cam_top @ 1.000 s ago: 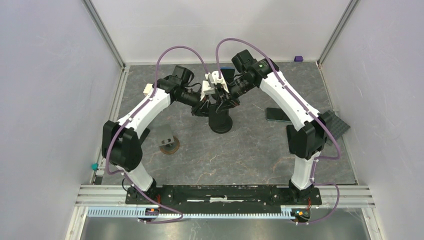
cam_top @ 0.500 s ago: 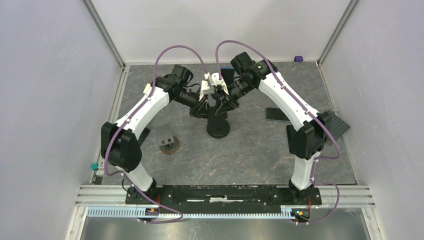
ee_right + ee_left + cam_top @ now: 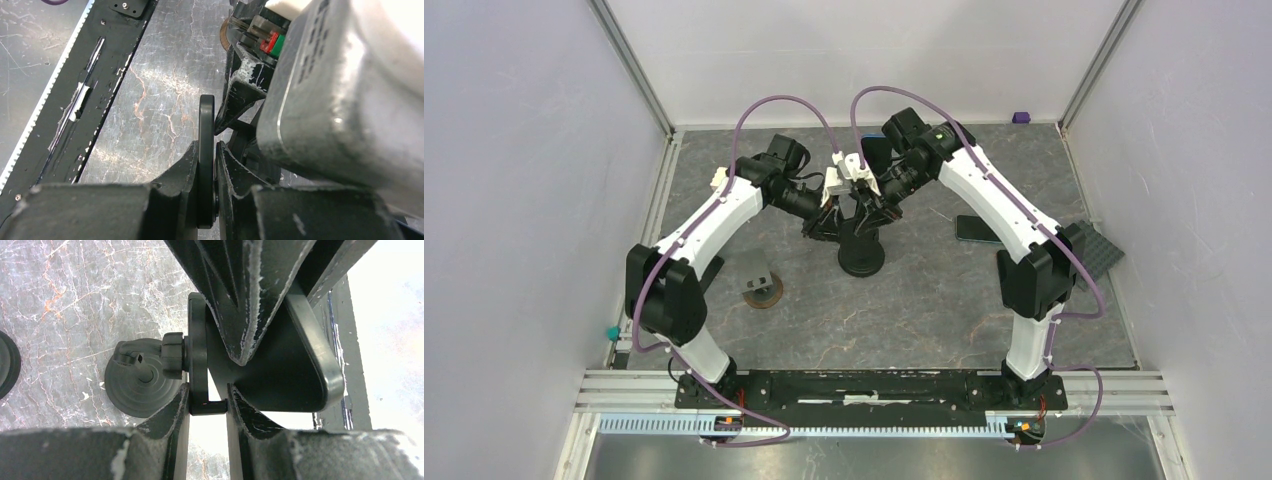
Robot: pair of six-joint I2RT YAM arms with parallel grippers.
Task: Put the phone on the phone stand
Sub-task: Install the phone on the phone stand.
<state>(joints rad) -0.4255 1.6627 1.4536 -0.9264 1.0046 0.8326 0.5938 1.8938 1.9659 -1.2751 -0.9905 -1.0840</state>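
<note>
Both hands meet over the black plastic phone stand point(image 3: 861, 256) with a round base, which stands near the middle of the desk. The left hand point(image 3: 208, 406) is clenched on the small lip at the lower edge of the stand's plate, one finger on each side of it. The right hand point(image 3: 206, 159) is clamped on the thin rim of the same plate from the other side, and the two hands are almost touching. The dark flat phone point(image 3: 976, 228) lies on the desk to the right of the stand, apart from both hands and partly under the right arm's forearm. The grey marbled desk point(image 3: 924, 310) is boxed in by pale walls on the left, right and far sides, with a metal rail point(image 3: 1124, 388) along the near edge where the arm bases are bolted. A small grey block on a round foot point(image 3: 762, 286) sits left of the stand, near the left arm. A dark ribbed wedge point(image 3: 1096, 250) leans by the right wall, and a tiny purple block point(image 3: 1021, 117) sits in the far right corner. The widest stretch of desk lies between the stand and the arm bases.
</note>
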